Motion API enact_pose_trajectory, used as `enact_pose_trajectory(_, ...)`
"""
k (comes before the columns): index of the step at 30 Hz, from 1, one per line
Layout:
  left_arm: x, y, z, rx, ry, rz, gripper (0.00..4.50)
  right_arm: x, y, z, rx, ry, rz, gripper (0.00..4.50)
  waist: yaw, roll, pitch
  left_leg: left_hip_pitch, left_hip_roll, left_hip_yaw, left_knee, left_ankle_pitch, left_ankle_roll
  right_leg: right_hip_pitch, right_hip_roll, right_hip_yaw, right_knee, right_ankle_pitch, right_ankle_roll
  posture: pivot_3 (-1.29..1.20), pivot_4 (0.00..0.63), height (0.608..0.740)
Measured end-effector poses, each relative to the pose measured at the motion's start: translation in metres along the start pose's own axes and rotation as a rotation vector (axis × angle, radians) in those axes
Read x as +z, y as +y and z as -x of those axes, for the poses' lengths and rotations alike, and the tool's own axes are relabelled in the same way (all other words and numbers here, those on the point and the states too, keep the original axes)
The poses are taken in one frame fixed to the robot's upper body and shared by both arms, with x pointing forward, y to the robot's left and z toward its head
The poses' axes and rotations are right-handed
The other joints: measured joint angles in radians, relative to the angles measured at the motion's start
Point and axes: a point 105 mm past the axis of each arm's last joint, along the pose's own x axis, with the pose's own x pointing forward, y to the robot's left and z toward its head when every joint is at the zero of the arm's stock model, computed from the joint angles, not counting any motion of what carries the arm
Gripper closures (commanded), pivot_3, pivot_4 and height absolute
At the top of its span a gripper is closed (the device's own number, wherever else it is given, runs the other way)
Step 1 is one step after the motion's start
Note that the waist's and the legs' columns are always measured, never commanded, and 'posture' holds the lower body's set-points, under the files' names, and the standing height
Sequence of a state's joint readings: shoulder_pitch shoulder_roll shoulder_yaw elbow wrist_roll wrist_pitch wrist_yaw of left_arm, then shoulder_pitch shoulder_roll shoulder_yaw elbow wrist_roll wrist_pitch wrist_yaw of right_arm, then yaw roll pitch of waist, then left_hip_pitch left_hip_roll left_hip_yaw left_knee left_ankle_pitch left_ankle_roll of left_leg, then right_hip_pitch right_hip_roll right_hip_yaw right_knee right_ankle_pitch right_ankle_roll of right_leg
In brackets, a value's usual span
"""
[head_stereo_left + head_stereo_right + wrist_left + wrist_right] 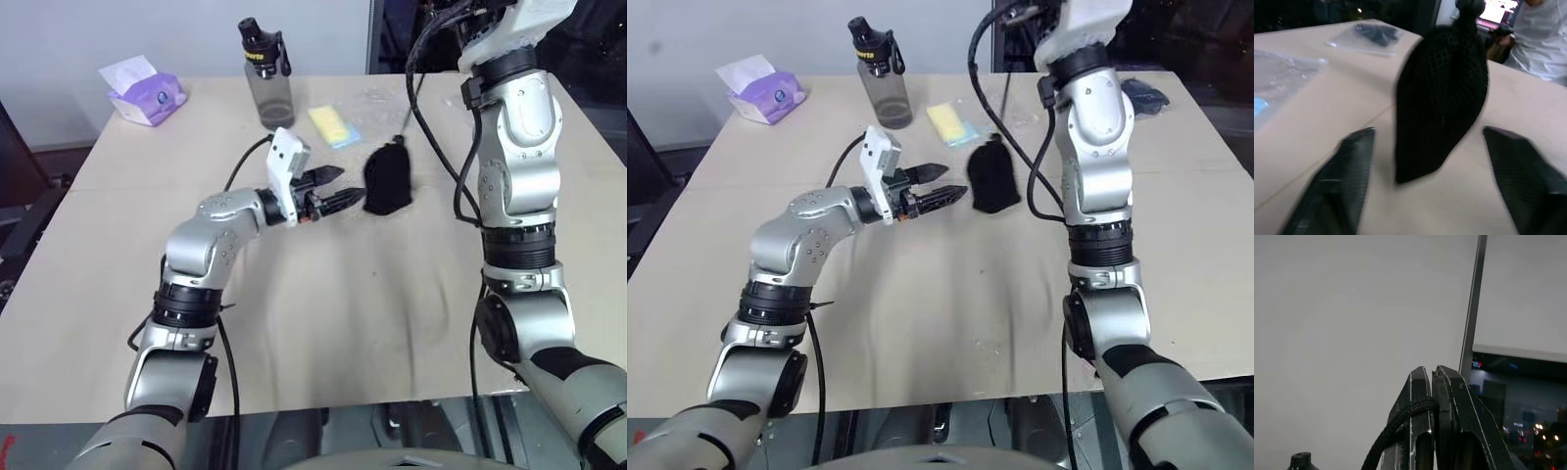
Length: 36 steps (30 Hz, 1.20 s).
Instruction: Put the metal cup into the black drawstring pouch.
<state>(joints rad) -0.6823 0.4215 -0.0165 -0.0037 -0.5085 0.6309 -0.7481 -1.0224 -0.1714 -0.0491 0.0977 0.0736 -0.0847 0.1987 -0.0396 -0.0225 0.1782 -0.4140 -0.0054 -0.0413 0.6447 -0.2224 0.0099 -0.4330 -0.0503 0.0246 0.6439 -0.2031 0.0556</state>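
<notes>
left tool [333, 187] – wide apart, empty, level | right tool [1431, 382] – pinched on the drawstring cord [1396, 423] | black drawstring pouch [388, 179] hangs upright, bottom clear of the worktop [323, 304], just ahead of left tool | can't see the metal cup, likely bagged

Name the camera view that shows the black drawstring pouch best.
The left wrist view: the black drawstring pouch looms large, its mesh weave plain. Both eye views show it small, hanging above the table, beside the open left end effector. The right wrist view shows just a black cord.

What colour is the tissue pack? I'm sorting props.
Purple, with white tissue; the tissue pack shows best in the left eye view.
</notes>
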Motion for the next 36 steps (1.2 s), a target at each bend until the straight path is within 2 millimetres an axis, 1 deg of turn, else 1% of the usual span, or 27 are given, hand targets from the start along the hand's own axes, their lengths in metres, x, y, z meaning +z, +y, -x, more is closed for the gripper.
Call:
enact_pose_trajectory(2,0.011,-0.001,0.002,0.006,-0.061,0.039,1.00,-0.006,0.008,0.007,0.055,0.015,0.055,4.50,0.000,0.000,0.000,0.000,0.000,0.000,0.001,0.000,0.000,0.000,0.000,0.000,0.000,0.000,0.000,0.00,0.150,0.740)
enact_pose_trajectory(4,0.020,-0.006,0.010,-0.009,-0.103,0.064,1.00,-0.016,0.010,0.014,0.066,0.045,0.060,4.50,-0.002,0.000,0.000,0.000,0.000,0.001,0.001,0.000,0.000,0.000,0.000,0.001,0.001,0.000,0.000,0.00,0.150,0.740)
enact_pose_trajectory(6,0.018,-0.006,0.017,-0.007,-0.093,0.077,1.00,-0.019,0.011,0.017,0.075,0.056,0.061,4.50,-0.003,0.000,0.000,0.001,0.000,0.001,0.001,0.000,0.000,0.000,0.000,0.001,0.001,0.000,0.000,0.00,0.150,0.740)
enact_pose_trajectory(8,0.008,-0.002,0.026,0.021,-0.058,0.091,1.00,-0.018,0.019,0.018,0.124,0.059,0.055,4.50,-0.004,0.000,0.000,0.001,0.001,0.001,0.000,0.000,0.000,0.000,0.001,0.001,0.001,0.000,0.000,0.00,0.150,0.740)
enact_pose_trajectory(9,0.001,0.003,0.033,0.048,-0.031,0.094,0.92,-0.021,0.028,0.023,0.176,0.081,0.035,3.99,-0.004,0.000,0.000,0.001,0.001,0.000,0.000,0.000,0.000,0.000,0.001,0.000,0.001,0.000,0.000,0.00,0.150,0.740)
enact_pose_trajectory(11,-0.004,0.008,0.041,0.079,-0.007,0.090,0.92,-0.032,0.041,0.034,0.256,0.147,-0.013,3.42,-0.002,0.000,0.000,0.001,0.001,-0.001,0.000,0.000,0.000,0.000,0.001,-0.001,0.001,0.000,0.000,0.00,0.150,0.740)
enact_pose_trajectory(12,-0.009,0.012,0.047,0.103,0.017,0.077,0.92,-0.042,0.052,0.045,0.318,0.202,-0.056,2.83,-0.001,0.000,0.000,0.001,0.001,-0.001,0.000,0.000,0.000,0.001,0.001,-0.001,0.001,0.000,0.000,0.00,0.150,0.740)
enact_pose_trajectory(13,-0.016,0.015,0.055,0.127,0.047,0.066,0.92,-0.052,0.062,0.059,0.372,0.254,-0.103,2.43,-0.001,0.000,0.000,0.001,0.001,-0.001,0.000,0.000,0.000,0.001,0.001,-0.001,0.001,0.000,0.000,0.00,0.150,0.740)
enact_pose_trajectory(14,-0.026,0.018,0.065,0.153,0.087,0.054,0.92,-0.062,0.068,0.075,0.409,0.313,-0.143,1.89,-0.001,0.000,0.000,0.001,0.001,-0.001,0.000,0.000,0.000,0.001,0.001,-0.001,0.000,0.000,0.000,0.00,0.150,0.740)
enact_pose_trajectory(15,-0.040,0.021,0.077,0.184,0.137,0.043,0.92,-0.076,0.068,0.093,0.423,0.382,-0.168,1.35,-0.001,0.000,0.000,0.001,0.001,-0.001,0.000,0.000,0.000,0.001,0.000,0.000,-0.001,0.000,0.000,0.00,0.150,0.740)
enact_pose_trajectory(16,-0.053,0.023,0.087,0.212,0.183,0.042,0.92,-0.088,0.063,0.108,0.419,0.446,-0.171,0.88,0.001,0.000,0.000,0.000,0.001,0.000,0.000,0.000,0.000,0.001,0.000,0.000,-0.001,0.000,0.000,0.00,0.150,0.740)
enact_pose_trajectory(17,-0.068,0.024,0.100,0.241,0.233,0.028,0.92,-0.099,0.054,0.124,0.406,0.506,-0.174,0.88,0.002,0.000,0.000,0.000,0.001,0.000,0.000,0.000,0.000,0.001,-0.001,0.000,-0.002,0.000,0.000,0.00,0.150,0.740)
enact_pose_trajectory(18,-0.079,0.024,0.109,0.262,0.269,0.011,0.92,-0.105,0.044,0.136,0.395,0.548,-0.180,0.88,0.005,0.000,0.000,0.000,0.000,0.001,0.000,0.000,0.000,0.001,-0.002,0.000,-0.002,0.000,0.000,0.00,0.150,0.740)
enact_pose_trajectory(19,-0.088,0.024,0.117,0.280,0.302,-0.011,0.92,-0.110,0.034,0.149,0.384,0.589,-0.191,0.88,0.009,0.000,0.000,0.000,0.000,0.001,0.000,0.000,0.000,0.001,-0.003,0.000,-0.003,0.000,0.000,0.00,0.150,0.740)
enact_pose_trajectory(20,-0.092,0.024,0.121,0.291,0.318,-0.030,0.92,-0.112,0.026,0.159,0.382,0.616,-0.203,0.88,0.012,0.000,0.000,0.000,0.001,0.001,0.001,0.000,0.000,0.001,-0.003,0.000,-0.003,0.000,0.000,0.00,0.150,0.740)
enact_pose_trajectory(21,-0.093,0.024,0.122,0.294,0.320,-0.044,0.92,-0.112,0.022,0.166,0.390,0.632,-0.218,0.88,0.017,0.000,0.000,0.000,0.001,0.001,0.001,0.000,0.000,0.002,-0.003,0.000,-0.003,0.000,0.000,0.00,0.150,0.740)
enact_pose_trajectory(23,-0.090,0.021,0.121,0.289,0.295,-0.063,0.92,-0.110,0.021,0.189,0.462,0.662,-0.268,0.88,0.026,0.000,0.000,0.001,0.001,0.000,0.001,0.000,0.000,0.004,-0.002,-0.001,-0.003,0.000,0.000,0.00,0.150,0.740)
enact_pose_trajectory(24,-0.089,0.017,0.122,0.283,0.283,-0.078,0.92,-0.109,0.021,0.208,0.523,0.680,-0.299,0.88,0.028,0.000,-0.001,0.002,0.001,0.001,0.002,0.000,0.000,0.004,-0.002,-0.001,-0.003,0.000,0.000,0.00,0.150,0.740)
enact_pose_trajectory(26,-0.094,0.012,0.126,0.280,0.289,-0.082,0.92,-0.109,0.019,0.239,0.579,0.731,-0.369,0.88,0.026,0.000,-0.001,0.002,0.001,0.002,0.002,0.000,0.000,0.004,-0.002,0.000,-0.003,0.000,0.000,0.00,0.150,0.740)
enact_pose_trajectory(27,-0.097,0.005,0.128,0.266,0.290,-0.084,0.92,-0.106,0.014,0.262,0.628,0.768,-0.435,0.88,0.026,0.000,-0.001,0.002,0.001,0.002,0.002,0.000,0.000,0.004,-0.002,0.000,-0.003,0.000,0.000,0.00,0.150,0.740)
enact_pose_trajectory(28,-0.100,0.000,0.131,0.258,0.291,-0.074,0.92,-0.105,0.008,0.277,0.638,0.800,-0.468,0.88,0.026,0.000,-0.001,0.003,0.002,0.004,0.002,0.000,0.001,0.005,-0.002,0.001,-0.003,0.000,0.000,0.00,0.150,0.740)
enact_pose_trajectory(30,-0.106,-0.011,0.136,0.247,0.286,-0.043,0.92,-0.107,-0.012,0.306,0.611,0.875,-0.513,0.88,0.025,0.000,-0.001,0.003,0.003,0.005,0.003,-0.001,0.001,0.005,-0.002,0.002,-0.003,0.000,0.000,0.00,0.150,0.740)
enact_pose_trajectory(32,-0.107,-0.020,0.136,0.230,0.277,-0.033,0.92,-0.109,-0.027,0.328,0.554,0.919,-0.552,0.88,0.025,0.000,-0.001,0.006,0.005,0.006,0.003,-0.001,0.001,0.007,-0.001,0.002,-0.003,-0.002,-0.003,0.00,0.150,0.740)
enact_pose_trajectory(33,-0.105,-0.024,0.134,0.222,0.265,-0.032,0.92,-0.109,-0.031,0.338,0.545,0.928,-0.568,0.88,0.025,0.000,0.000,0.011,0.006,0.007,0.003,-0.001,0.001,0.012,0.000,0.002,-0.003,-0.003,-0.004,0.00,0.150,0.740)
enact_pose_trajectory(34,-0.104,-0.025,0.133,0.220,0.258,-0.037,0.92,-0.109,-0.032,0.343,0.548,0.925,-0.571,0.88,0.025,0.000,0.000,0.018,0.007,0.007,0.002,-0.001,0.001,0.019,0.001,0.002,-0.004,-0.004,-0.004,0.00,0.150,0.740)
enact_pose_trajectory(35,-0.101,-0.027,0.132,0.219,0.250,-0.050,0.92,-0.108,-0.033,0.346,0.554,0.899,-0.567,0.88,0.024,0.000,0.000,0.020,0.008,0.008,0.002,-0.001,0.002,0.021,0.002,0.003,-0.005,-0.006,0.000,0.00,0.150,0.740)
enact_pose_trajectory(36,-0.100,-0.027,0.131,0.223,0.248,-0.052,0.92,-0.108,-0.033,0.347,0.556,0.890,-0.567,0.88,0.023,0.000,0.000,0.021,0.009,0.008,0.002,-0.001,0.002,0.021,0.003,0.003,-0.004,-0.005,-0.001,0.00,0.150,0.740)
